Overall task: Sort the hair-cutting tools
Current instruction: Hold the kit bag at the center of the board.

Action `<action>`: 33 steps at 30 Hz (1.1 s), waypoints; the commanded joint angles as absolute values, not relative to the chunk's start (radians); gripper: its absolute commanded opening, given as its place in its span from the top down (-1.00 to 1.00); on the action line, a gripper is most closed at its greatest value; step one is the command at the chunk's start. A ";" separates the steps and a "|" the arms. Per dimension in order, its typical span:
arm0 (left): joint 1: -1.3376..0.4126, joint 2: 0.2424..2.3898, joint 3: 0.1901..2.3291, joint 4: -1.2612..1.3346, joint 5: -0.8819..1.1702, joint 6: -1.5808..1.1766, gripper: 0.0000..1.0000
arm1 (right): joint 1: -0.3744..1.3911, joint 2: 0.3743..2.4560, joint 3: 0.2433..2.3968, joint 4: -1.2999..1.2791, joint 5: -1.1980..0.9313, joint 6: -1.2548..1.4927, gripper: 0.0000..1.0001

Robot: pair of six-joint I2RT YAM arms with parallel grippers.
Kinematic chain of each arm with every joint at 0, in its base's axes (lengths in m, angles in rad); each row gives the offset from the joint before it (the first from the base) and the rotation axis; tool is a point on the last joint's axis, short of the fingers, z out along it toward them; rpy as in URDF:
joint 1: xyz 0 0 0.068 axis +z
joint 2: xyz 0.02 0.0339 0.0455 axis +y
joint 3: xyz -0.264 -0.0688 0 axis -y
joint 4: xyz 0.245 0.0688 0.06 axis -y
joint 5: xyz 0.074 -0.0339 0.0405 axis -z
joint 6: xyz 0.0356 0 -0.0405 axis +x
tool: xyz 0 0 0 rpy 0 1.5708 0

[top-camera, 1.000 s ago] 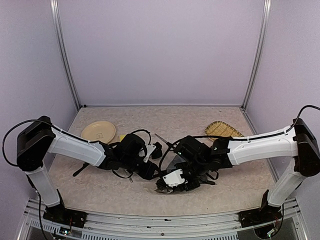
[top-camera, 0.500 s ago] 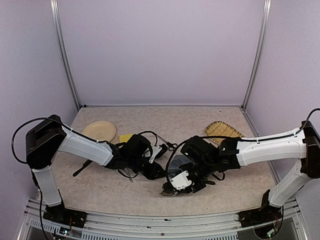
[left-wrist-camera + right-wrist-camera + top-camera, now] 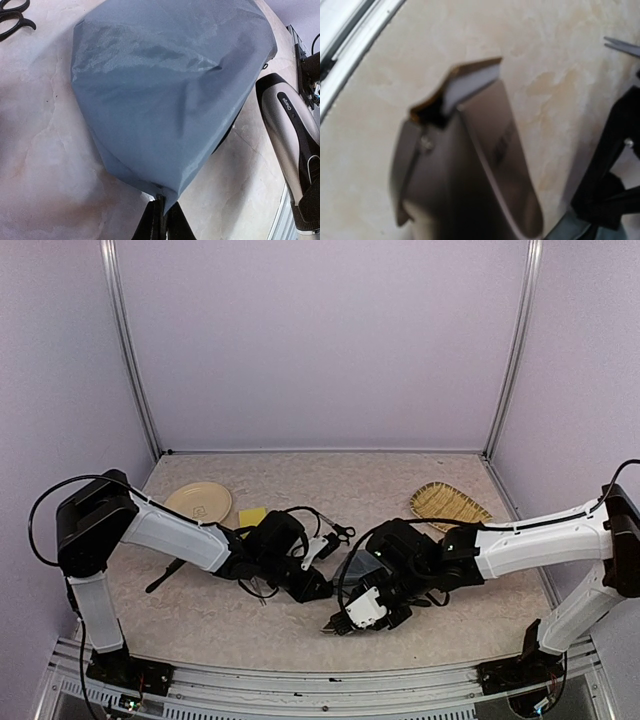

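Clipper in grip of right end effector (left end effector tight on grey pouch corner)

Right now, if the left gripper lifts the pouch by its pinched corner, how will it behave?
Probably floppy: the pouch is thin, creased fabric, so it should sag from the left gripper. Likely light, being mostly fabric. Its sheen suggests it could slip from a small pinch.

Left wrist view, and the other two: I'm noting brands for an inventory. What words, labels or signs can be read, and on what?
"Charge", as best it reads: small white word on the electric clipper, left wrist view.
Dark marking on the clipper's silver side, right wrist view: too blurred to read.
Faint mark on the plate: too small.
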State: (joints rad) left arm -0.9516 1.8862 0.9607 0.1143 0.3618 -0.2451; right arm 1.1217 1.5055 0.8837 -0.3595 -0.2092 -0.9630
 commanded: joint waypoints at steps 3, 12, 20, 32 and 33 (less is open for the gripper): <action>-0.932 1.873 0.985 0.077 0.424 -0.198 1.00 | 1.127 1.558 0.901 -0.270 -0.248 -1.020 0.78; -0.917 1.870 1.008 0.012 0.453 -0.148 1.00 | 1.100 1.592 0.886 -0.236 -0.252 -1.070 0.79; -0.917 1.875 1.031 -0.032 0.466 -0.121 1.00 | 1.037 1.615 0.874 -0.202 -0.276 -1.112 0.79; -0.919 1.853 1.023 -0.066 0.465 -0.102 1.00 | 0.944 1.590 0.802 -0.136 -0.217 -1.126 0.80; -0.918 1.850 1.020 -0.066 0.467 -0.100 1.00 | 0.937 1.584 0.794 -0.127 -0.208 -1.127 0.80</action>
State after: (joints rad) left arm -0.9218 1.8839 1.0168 -0.0467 0.4458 -0.1238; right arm 0.9607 1.6196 0.8257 -0.1886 -0.2382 -1.1133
